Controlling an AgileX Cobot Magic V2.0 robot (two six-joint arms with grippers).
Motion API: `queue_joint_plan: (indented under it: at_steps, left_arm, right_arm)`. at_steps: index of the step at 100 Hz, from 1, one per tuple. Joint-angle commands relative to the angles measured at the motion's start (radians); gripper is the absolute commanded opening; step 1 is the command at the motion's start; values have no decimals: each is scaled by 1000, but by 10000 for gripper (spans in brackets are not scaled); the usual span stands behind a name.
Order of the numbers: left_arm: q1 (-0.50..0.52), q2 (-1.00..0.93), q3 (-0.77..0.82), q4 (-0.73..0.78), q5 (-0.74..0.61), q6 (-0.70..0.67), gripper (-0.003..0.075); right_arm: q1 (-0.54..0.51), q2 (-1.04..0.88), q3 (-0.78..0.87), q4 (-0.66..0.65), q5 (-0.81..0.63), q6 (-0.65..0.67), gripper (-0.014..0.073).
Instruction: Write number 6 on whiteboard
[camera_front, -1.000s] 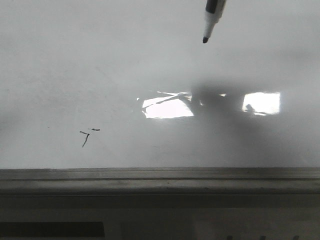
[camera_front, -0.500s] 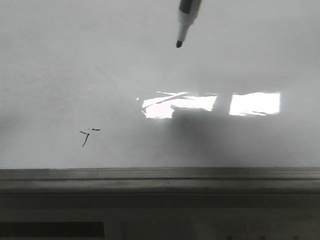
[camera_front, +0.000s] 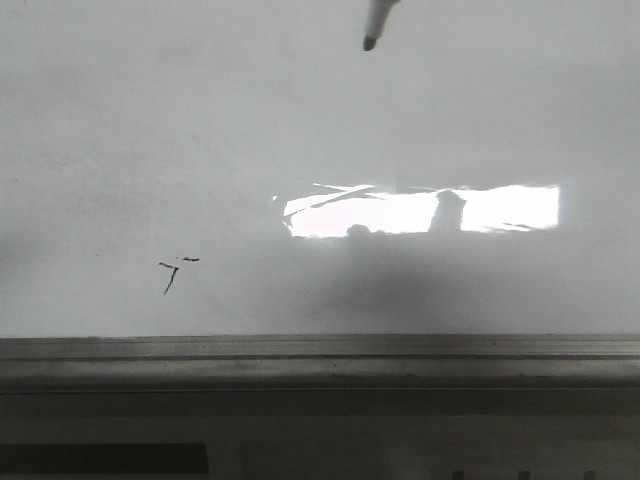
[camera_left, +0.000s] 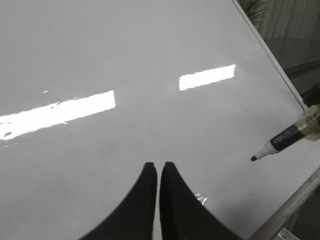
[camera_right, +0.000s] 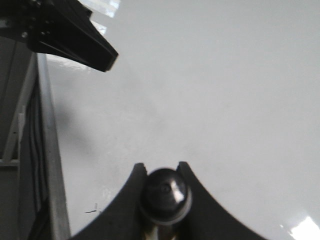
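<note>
The whiteboard (camera_front: 150, 150) fills the front view, glossy pale grey with a bright glare and a grey metal edge strip along its near side. No large number 6 shows on it. A marker (camera_front: 376, 20) hangs tip-down at the top of the front view, its black tip above the board. It also shows in the left wrist view (camera_left: 287, 140). My right gripper (camera_right: 162, 167) is shut on the marker (camera_right: 165, 195), seen end-on. My left gripper (camera_left: 157, 165) is shut and empty, just above the board (camera_left: 150, 60).
A small thin broken black scribble (camera_front: 175, 272) sits on the board's near left; it also shows in the right wrist view (camera_right: 92, 209). The metal edge strip (camera_front: 320, 348) runs along the front. The left arm's black body (camera_right: 70, 30) hangs over the board.
The marker has moved left and then up toward the top of the front view. Its dark reflection has partly cleared off the glare.
</note>
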Motion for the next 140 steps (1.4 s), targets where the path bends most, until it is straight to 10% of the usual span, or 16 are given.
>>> queue_joint_plan:
  at_steps: [1,19,140]
  left_arm:
    - [3,0,-27,-3,-6,-6,-20]
    - [3,0,-27,-3,-6,-6,-20]
    - [3,0,-27,-3,-8,-6,-20]
  right_arm:
    - [21,-8,0,-294,-160,272,-43]
    - [38,15,83,-727,-407,653,-43]
    - [-103,250,114,-395,-725,629,-44]
